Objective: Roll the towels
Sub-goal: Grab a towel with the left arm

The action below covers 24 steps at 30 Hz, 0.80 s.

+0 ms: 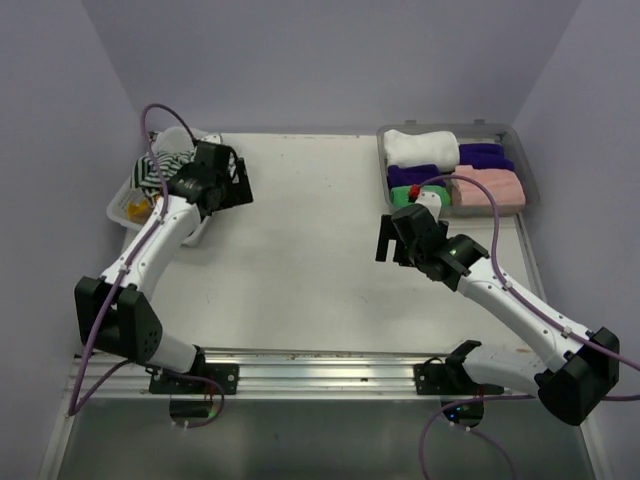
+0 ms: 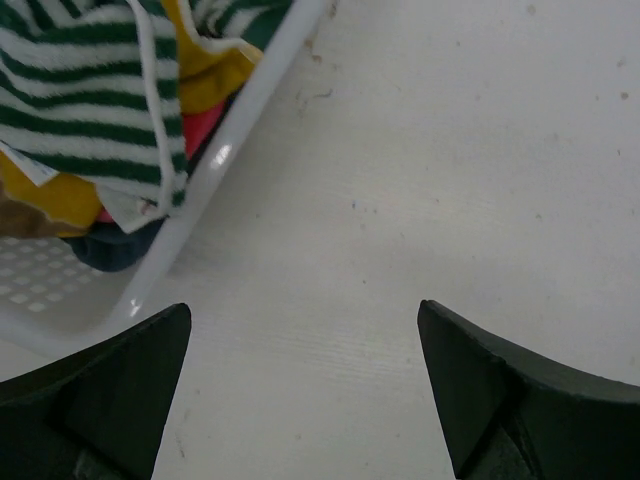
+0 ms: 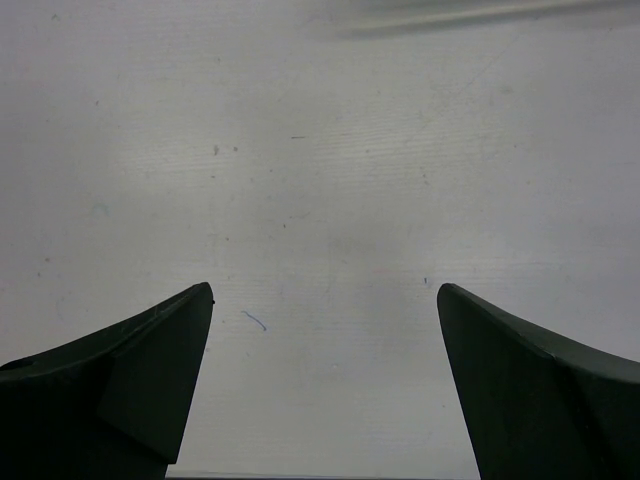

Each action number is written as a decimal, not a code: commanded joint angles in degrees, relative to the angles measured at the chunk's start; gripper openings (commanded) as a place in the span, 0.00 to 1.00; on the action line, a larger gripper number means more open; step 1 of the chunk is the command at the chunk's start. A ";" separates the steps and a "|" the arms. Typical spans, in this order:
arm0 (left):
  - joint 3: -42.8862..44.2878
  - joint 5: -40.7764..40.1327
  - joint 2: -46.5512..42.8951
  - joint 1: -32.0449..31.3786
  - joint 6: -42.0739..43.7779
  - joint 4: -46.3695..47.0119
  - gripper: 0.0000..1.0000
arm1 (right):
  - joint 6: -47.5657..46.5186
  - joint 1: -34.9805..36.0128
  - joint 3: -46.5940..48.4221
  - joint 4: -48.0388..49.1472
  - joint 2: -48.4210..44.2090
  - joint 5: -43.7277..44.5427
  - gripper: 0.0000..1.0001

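The left fingers [image 2: 100, 400] stand wide apart and empty over the surface [image 2: 450, 150]. A striped towel [image 2: 80, 90] lies heaped in the white basket [image 2: 240, 110] just beyond the left fingertip. The right fingers [image 3: 120, 390], also spread and empty, hover near the grey tray [image 1: 450, 128] of rolled towels [image 1: 487, 190].

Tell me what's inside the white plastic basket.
A green-and-white striped towel lies on top in the white plastic lattice basket, with yellow cloth, red cloth and dark blue cloth showing under it. It covers the rest, so how many towels lie below is hidden.
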 commanded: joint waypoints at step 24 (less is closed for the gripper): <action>36.37 -17.12 31.97 10.18 1.58 -11.51 0.26 | 2.64 -0.01 2.37 0.85 -2.30 -1.53 0.98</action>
